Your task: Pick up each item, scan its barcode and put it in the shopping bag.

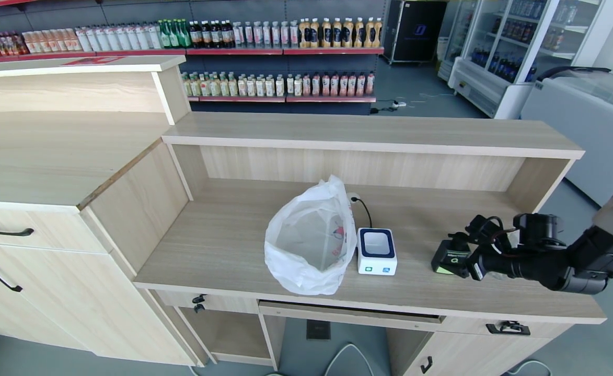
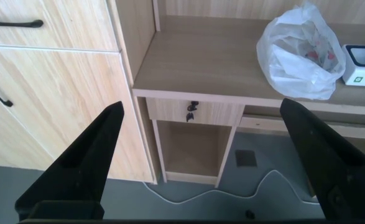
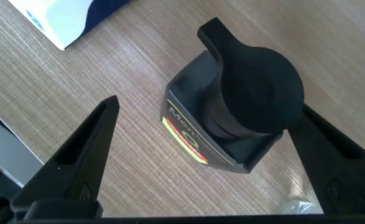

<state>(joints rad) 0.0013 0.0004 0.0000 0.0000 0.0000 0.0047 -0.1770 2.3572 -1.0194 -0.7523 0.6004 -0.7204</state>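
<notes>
Right gripper (image 3: 208, 112): jaws spread, straddled black boxed item (image 3: 222, 127) on desk (image 1: 222, 235), likely lined up to grasp | item sat right of scanner (image 1: 377, 250), shopping bag (image 1: 309, 245) beyond, mouth open | left gripper (image 2: 201, 106): jaws spread, empty, off desk front.

A crumpled white plastic shopping bag (image 1: 309, 240) stood open-mouthed on the pale wooden counter (image 1: 222, 245). Just beside it, on its right, sat a small white box-shaped scanner (image 1: 377, 250) with a dark blue frame, its black cable (image 1: 363, 209) trailing back. Farther right, a small black boxed item (image 1: 446, 259) with a yellow-green label stood at the black right gripper (image 1: 467, 250).
</notes>
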